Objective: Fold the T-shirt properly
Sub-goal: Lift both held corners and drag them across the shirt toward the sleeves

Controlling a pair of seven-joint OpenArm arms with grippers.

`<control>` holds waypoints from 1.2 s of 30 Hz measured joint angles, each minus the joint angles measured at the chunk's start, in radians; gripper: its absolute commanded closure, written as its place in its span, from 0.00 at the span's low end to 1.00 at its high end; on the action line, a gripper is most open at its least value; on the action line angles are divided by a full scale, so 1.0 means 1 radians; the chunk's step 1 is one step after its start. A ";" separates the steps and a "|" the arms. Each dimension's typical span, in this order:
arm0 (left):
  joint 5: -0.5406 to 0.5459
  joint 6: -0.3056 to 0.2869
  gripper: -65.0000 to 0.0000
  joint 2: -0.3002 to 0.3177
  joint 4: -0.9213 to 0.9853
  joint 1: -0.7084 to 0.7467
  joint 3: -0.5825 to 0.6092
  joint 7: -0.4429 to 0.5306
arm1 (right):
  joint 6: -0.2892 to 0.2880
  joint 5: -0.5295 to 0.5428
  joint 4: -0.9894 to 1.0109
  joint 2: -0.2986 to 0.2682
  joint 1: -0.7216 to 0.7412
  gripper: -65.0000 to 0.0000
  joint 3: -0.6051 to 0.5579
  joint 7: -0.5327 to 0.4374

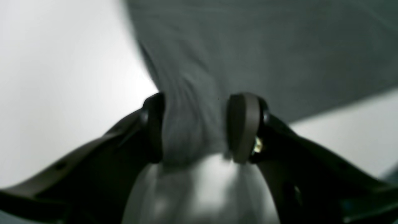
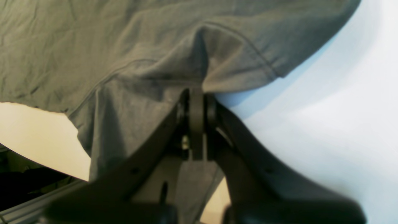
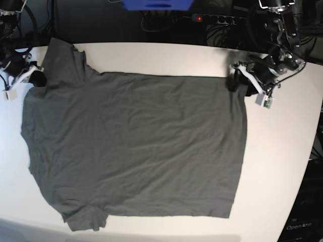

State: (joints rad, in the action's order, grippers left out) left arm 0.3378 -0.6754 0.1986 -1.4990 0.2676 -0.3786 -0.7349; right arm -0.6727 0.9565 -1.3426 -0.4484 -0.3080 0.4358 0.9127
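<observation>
The dark grey T-shirt [image 3: 136, 146] lies spread flat on the white table [image 3: 282, 166], sleeves at the left and hem at the right. My right gripper [image 3: 34, 78] is at the shirt's far left shoulder. In the right wrist view this gripper [image 2: 196, 93] is shut on a raised pinch of the T-shirt [image 2: 93, 40] near a seam. My left gripper [image 3: 236, 81] is at the far right hem corner. In the left wrist view this gripper [image 1: 194, 127] stands open, its pads on either side of the T-shirt [image 1: 279, 46] corner.
Cables and a power strip [image 3: 212, 19] run behind the table's back edge, next to a blue object [image 3: 156, 4]. The table's curved edge [image 3: 308, 166] falls away at the right. The right wrist view shows the table's edge [image 2: 46, 174] close beside my right gripper.
</observation>
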 measured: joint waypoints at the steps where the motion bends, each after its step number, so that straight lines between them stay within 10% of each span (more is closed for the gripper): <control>1: 0.000 -0.004 0.52 -0.001 0.000 -0.002 0.000 -0.001 | 0.000 0.000 0.000 0.000 0.000 0.99 0.000 0.000; 9: 0.004 -0.008 0.54 -0.001 0.000 -0.002 -0.006 -0.006 | 0.000 0.000 0.000 0.000 0.000 0.99 0.000 0.000; 17: 0.022 -0.029 0.98 -0.024 0.013 0.004 -0.110 -0.044 | 0.000 0.000 0.000 0.000 0.000 0.99 0.000 0.001; 36: 0.016 -0.039 0.97 -0.032 -0.006 0.010 -0.164 -0.076 | 0.000 0.000 -0.001 -0.001 -0.005 0.99 -0.022 0.000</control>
State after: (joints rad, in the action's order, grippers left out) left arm 0.3542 -0.7139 0.1661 -1.5047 0.2771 -0.5426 -0.8104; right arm -0.6727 0.9562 -1.3434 -0.4492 -0.3130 0.4137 0.9131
